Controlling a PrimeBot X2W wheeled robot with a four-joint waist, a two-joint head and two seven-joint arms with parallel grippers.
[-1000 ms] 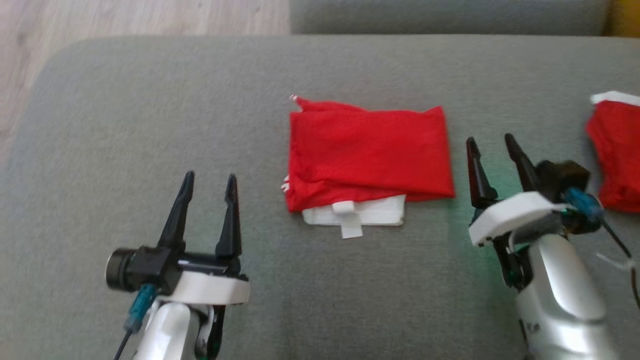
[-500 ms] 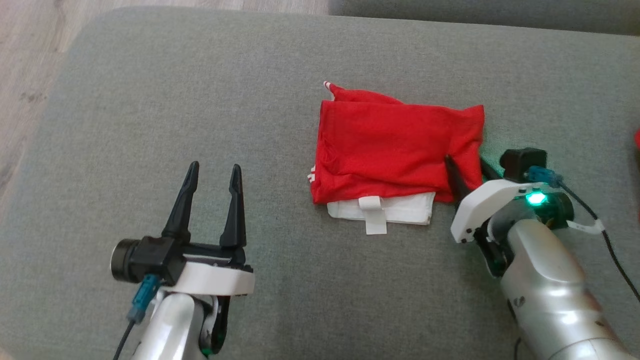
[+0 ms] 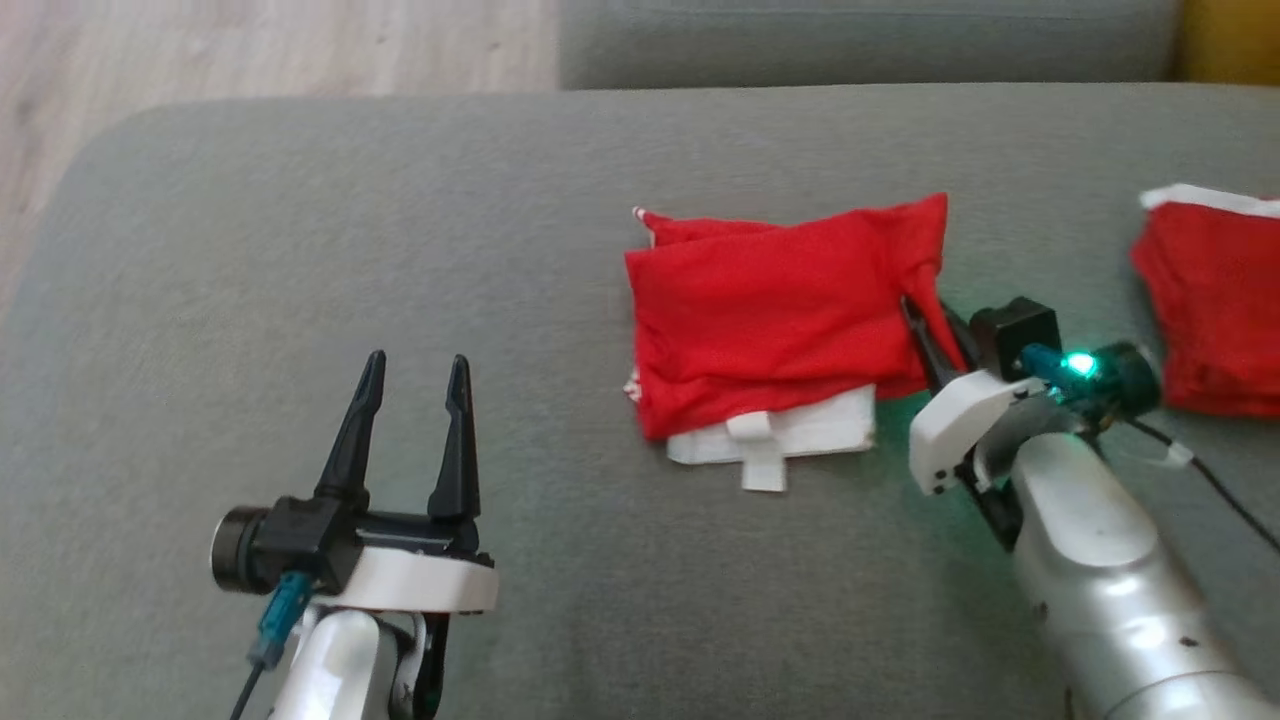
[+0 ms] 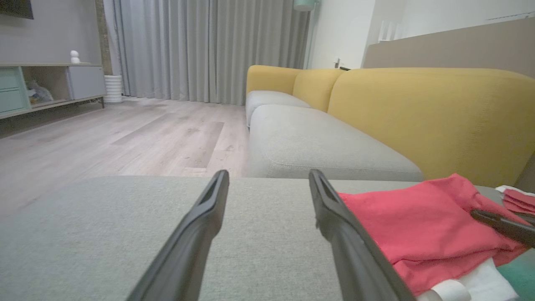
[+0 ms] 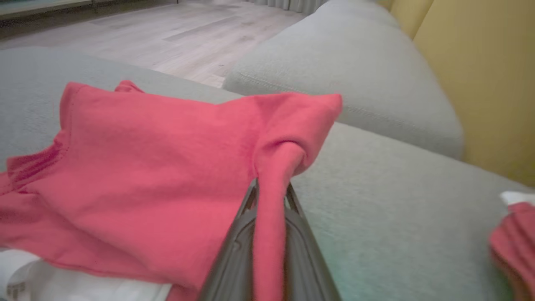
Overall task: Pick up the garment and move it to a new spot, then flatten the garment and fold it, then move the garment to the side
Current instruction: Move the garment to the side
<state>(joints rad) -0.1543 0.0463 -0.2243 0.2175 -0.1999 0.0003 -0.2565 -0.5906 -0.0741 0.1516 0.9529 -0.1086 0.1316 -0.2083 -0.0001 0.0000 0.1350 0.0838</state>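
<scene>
— Where is the garment?

— The garment [image 3: 770, 320] lies folded into a red rectangle on the grey cushion [image 3: 300, 250], a little right of the middle. A white layer [image 3: 800, 432] and a small white tab [image 3: 763, 465] stick out along its near edge. Whether that white belongs to the same piece, I can't say from here.

— And your right claw?

— My right gripper [image 3: 935, 340] is at the cloth's right edge, clenched on it. In my right wrist view a ridge of red fabric runs pinched between my two fingers [image 5: 234, 259]. The far right corner of the cloth is drawn into a peak.

— The left one?

— My left gripper [image 3: 415, 365] hovers over bare cushion, well to the left of the garment and nearer to me, with its fingers spread wide.

— What else is around?

— A second red cloth [image 3: 1215, 320] with a white edge lies at the right end of the cushion, apart from the garment and just beyond my right wrist. Behind the cushion stands another grey seat [image 4: 317, 142] with a yellow backrest [image 4: 418, 113]. Pale wooden floor [image 3: 250, 50] shows at the far left.
</scene>
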